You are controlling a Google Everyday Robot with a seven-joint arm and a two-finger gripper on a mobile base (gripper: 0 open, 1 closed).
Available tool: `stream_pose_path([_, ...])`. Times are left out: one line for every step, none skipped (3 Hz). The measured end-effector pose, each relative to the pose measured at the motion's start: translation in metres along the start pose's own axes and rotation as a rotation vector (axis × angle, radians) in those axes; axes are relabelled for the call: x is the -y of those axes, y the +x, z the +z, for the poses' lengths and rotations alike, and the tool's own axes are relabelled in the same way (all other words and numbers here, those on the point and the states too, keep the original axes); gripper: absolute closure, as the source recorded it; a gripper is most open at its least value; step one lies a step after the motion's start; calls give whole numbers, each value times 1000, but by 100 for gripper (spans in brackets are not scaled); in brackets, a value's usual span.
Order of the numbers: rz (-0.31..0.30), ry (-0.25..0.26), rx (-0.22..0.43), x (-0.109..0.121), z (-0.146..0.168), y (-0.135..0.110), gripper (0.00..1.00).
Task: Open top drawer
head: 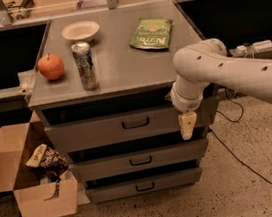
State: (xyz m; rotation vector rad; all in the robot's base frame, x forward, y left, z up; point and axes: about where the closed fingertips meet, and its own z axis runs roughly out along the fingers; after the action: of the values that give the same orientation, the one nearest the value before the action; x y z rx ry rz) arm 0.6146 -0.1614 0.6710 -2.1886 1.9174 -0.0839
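Note:
The top drawer (104, 131) is the widest grey drawer front, just under the cabinet top, with a dark loop handle (135, 123) at its centre. A dark gap shows above its front. My gripper (188, 125) hangs from the white arm (206, 68) and points down at the right end of the top drawer's front. It is well to the right of the handle and not on it.
Two narrower grey drawers (141, 160) (144, 185) sit below. On the cabinet top are an apple (51, 67), a can (84, 65), a bowl (80, 31) and a green bag (152, 33). An open cardboard box (30, 181) stands on the floor at left. Cables (244, 161) lie at right.

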Motion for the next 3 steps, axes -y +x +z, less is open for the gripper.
stream_pose_path([7, -31, 2, -3, 6, -2, 35])
stream_pose_path([22, -65, 5, -18, 7, 0, 58])
stream_pose_path([30, -61, 15, -31, -5, -1, 89])
